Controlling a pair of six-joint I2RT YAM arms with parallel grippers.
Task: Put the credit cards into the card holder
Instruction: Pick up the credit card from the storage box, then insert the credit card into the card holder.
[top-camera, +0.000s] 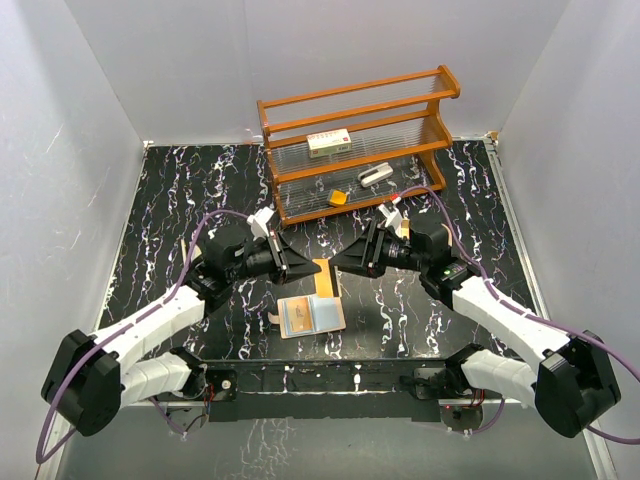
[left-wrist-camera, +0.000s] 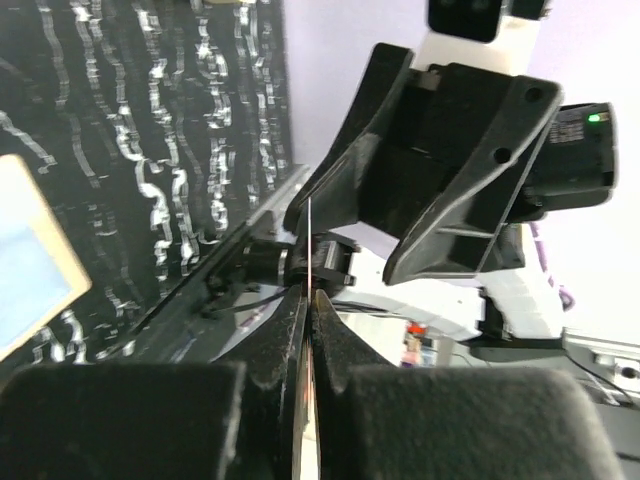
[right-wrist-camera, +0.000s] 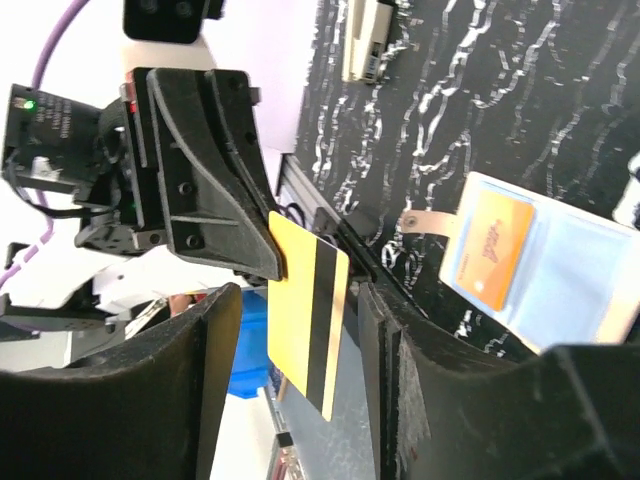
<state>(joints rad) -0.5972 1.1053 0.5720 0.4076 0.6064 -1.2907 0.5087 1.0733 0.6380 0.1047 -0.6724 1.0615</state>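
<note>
HANDOVER ABOVE THE TABLE: At the centre of the overhead view, the left gripper (right-wrist-camera: 274, 252) is clamped on one corner of a yellow card (right-wrist-camera: 308, 325) with a black stripe, holding it in mid-air. The right gripper (top-camera: 345, 260) faces it, fingers spread to either side of the card and not touching it. The card holder (top-camera: 312, 315) lies open on the table just below centre, with an orange card (right-wrist-camera: 490, 250) already tucked into one pocket.

The step looks like a handover or re-grip. Done well, the right fingers would back away from the card's free half, clear of the left fingertips, while the left keeps hold. A thin, stiff card may twist or slip if pinched too near an edge. The card would then go edge-first into what looks like a free pocket beside the orange one, likely with the holder steadied against sliding.

The table (top-camera: 180, 200) is black with white marble veining and is boxed in by plain white walls (top-camera: 150, 70). At upper centre, a wooden rack (top-camera: 350, 95) holds a white box (top-camera: 328, 143) and a small orange block (top-camera: 339, 198).
</note>
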